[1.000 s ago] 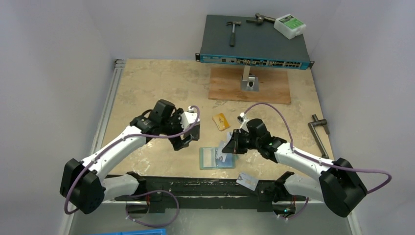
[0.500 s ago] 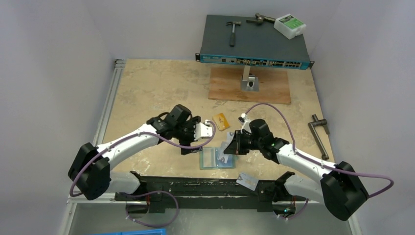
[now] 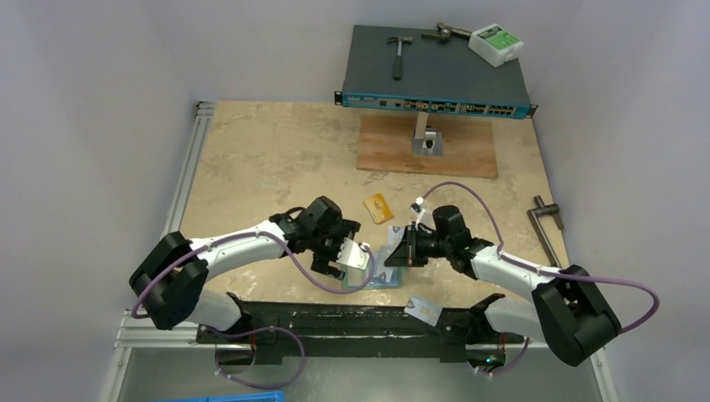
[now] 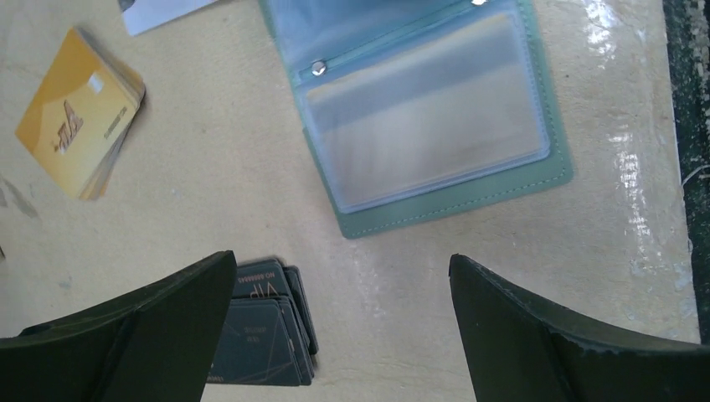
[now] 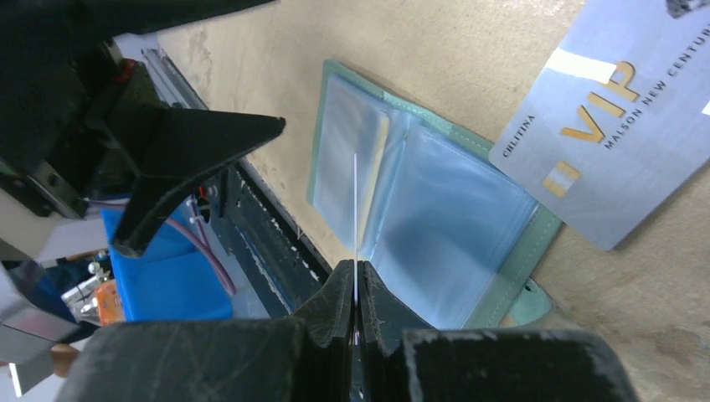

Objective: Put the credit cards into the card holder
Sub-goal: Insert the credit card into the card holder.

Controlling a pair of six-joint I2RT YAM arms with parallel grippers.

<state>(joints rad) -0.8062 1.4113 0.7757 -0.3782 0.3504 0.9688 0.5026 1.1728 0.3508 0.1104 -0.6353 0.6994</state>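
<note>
The teal card holder (image 3: 374,276) lies open near the table's front edge, its clear sleeves up; it also shows in the left wrist view (image 4: 435,126) and the right wrist view (image 5: 435,226). My right gripper (image 5: 356,280) is shut on a thin pale card (image 5: 356,209), seen edge-on above the holder's fold. A silver VIP card (image 5: 611,134) lies beside the holder. My left gripper (image 4: 339,268) is open and empty just left of the holder (image 3: 347,255). An orange card stack (image 4: 79,126) and a dark card stack (image 4: 259,335) lie near it.
A network switch (image 3: 435,71) with tools on top stands at the back behind a wooden board (image 3: 427,146). A metal crank (image 3: 546,222) lies at the right. Another card (image 3: 423,311) rests on the black front rail (image 3: 318,318).
My left arm has swung right and down to the card holder's left edge. My right gripper has stayed over the holder with the card in it.
</note>
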